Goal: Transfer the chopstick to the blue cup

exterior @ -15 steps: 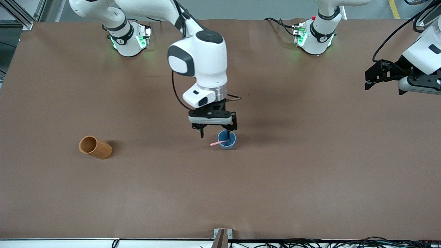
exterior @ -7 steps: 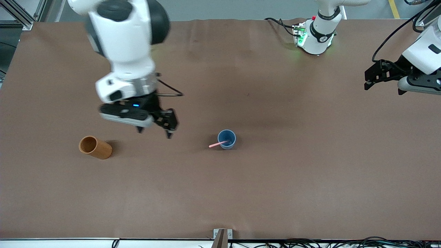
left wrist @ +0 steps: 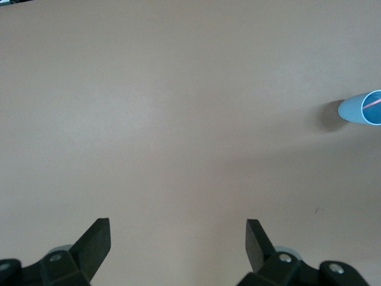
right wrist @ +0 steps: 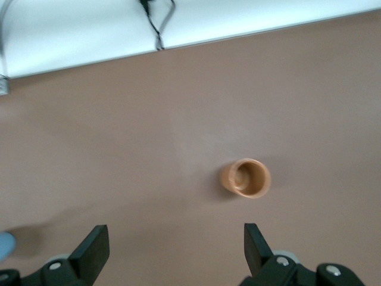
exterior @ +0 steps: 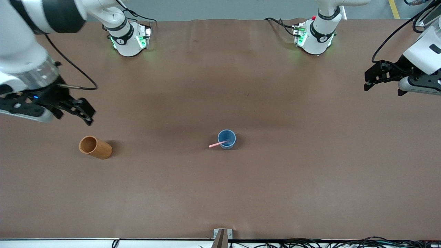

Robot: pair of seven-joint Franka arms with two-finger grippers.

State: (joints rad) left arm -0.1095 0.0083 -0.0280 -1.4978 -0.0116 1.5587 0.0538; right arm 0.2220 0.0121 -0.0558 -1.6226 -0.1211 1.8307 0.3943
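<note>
The blue cup [exterior: 227,138] stands upright near the middle of the table. The pink chopstick [exterior: 216,144] leans inside it, its free end sticking out over the rim toward the right arm's end. The left wrist view shows the blue cup [left wrist: 361,109] with the chopstick [left wrist: 373,102] across its mouth. My right gripper [exterior: 74,119] hangs open and empty over the table near the right arm's end, close to the orange cup. Its open fingers show below the orange cup in the right gripper [right wrist: 174,233] wrist view. My left gripper [exterior: 384,89] waits open at the left arm's end, as the left gripper [left wrist: 177,229] wrist view confirms.
An orange-brown cylindrical cup [exterior: 95,147] stands toward the right arm's end, level with the blue cup; the right wrist view looks down into the orange cup [right wrist: 247,177]. The table's front edge [right wrist: 178,44] with cables runs past it. Brown table [exterior: 310,179] surrounds both cups.
The right arm has swung away from above the blue cup toward its own end of the table, gripper open. The chopstick stays leaning in the cup. The left arm has not moved.
</note>
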